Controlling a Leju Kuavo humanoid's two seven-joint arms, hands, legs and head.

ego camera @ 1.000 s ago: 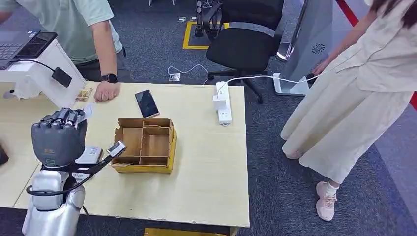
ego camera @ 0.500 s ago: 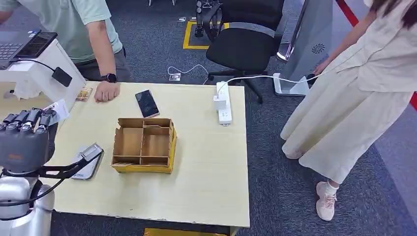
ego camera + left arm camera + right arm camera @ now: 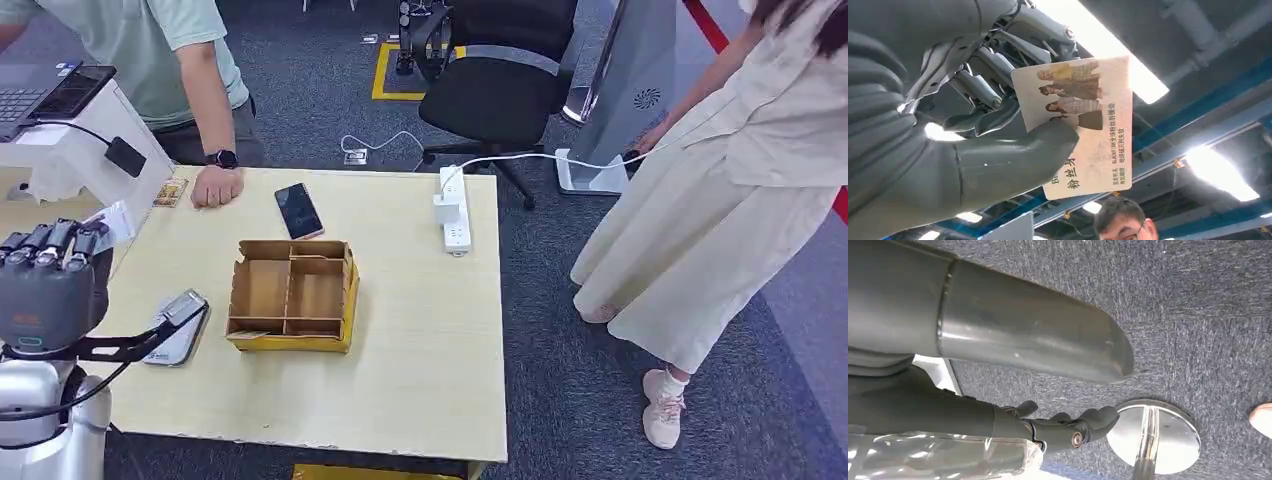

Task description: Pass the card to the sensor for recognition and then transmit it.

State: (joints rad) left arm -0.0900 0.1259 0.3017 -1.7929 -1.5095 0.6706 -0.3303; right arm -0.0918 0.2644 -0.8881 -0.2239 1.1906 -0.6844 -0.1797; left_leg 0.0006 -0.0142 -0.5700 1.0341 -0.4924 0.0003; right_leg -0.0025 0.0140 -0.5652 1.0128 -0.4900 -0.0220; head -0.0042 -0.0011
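Glossy white card [image 3: 112, 222] rises at the far left of a pale wood-grain surface [image 3: 420, 350] in the head view, pinched at the fingertips of the robot's grey left hand [image 3: 48, 280], well apart from a flat silvery device [image 3: 178, 326], probably the sensor, lying near the surface's front left edge beside an open, partitioned cardboard box [image 3: 292, 294]; a dark phone [image 3: 298, 210], a white power strip [image 3: 454, 208] and a person's resting hand [image 3: 216, 186] occupy the far edge. Judged from here, the step wants the card lowered flat and face-on over that device, then held steady; a tilt or a loosening grip could spoil the read. From the left wrist, the thin rigid rectangle, printed with figures and Chinese text, sits clamped between the thick matte thumb [image 3: 1013, 160] and the darker metal-jointed fingers [image 3: 979, 88], most of its smooth face projecting free against ceiling lights. From the right wrist, the right hand [image 3: 1038, 390] hangs over coarse blue-grey carpet [image 3: 1198, 310] near a polished round chrome base [image 3: 1160, 437], its fingers partly curled around nothing, with a gap left between them and the thumb.
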